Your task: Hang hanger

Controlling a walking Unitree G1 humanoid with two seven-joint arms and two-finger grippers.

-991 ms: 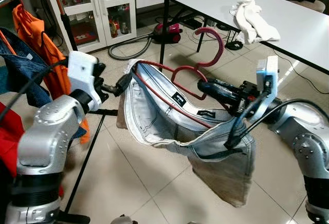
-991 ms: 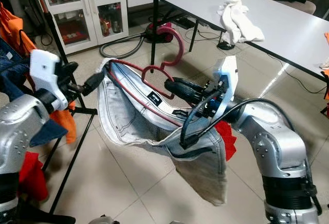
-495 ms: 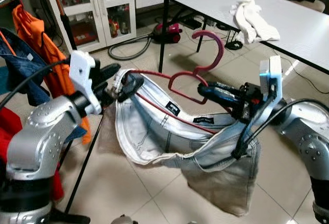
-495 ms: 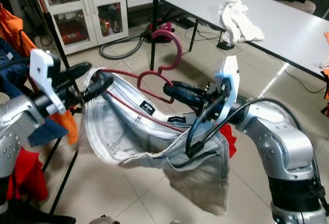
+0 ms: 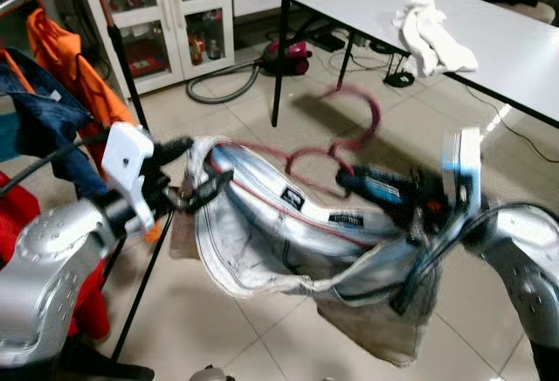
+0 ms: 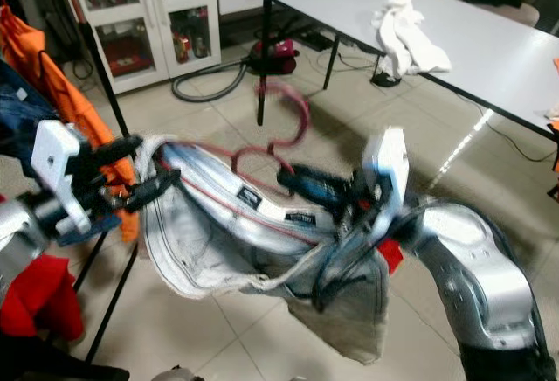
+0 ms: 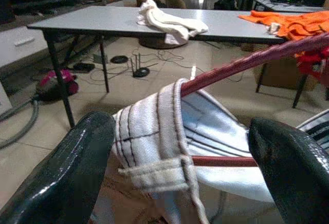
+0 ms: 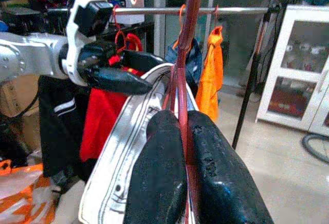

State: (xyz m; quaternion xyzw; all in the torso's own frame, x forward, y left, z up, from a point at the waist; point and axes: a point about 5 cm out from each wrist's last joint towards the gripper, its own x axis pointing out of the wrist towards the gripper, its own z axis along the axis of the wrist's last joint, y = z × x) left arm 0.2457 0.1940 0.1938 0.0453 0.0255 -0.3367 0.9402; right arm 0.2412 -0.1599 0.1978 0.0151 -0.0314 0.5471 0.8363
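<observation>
— Item?
— Dark-red hanger (image 5: 336, 141) — thin frame, large curved hook pointing up toward the table side, motion-blurred.
— Load?
— Pale, washed-out jeans (image 5: 288, 241), waistband stretched open along the hanger's bar, legs sagging in a heap below, clear of the floor.

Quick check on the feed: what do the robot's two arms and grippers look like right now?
Both arms are rounded silver metal with dark bands at the joints. Each wrist carries a white boxy camera block; the right one shows a blue light. Black cables loop along both forearms. The left gripper and right gripper each have two long, glossy black fingers with rounded tips.
</observation>
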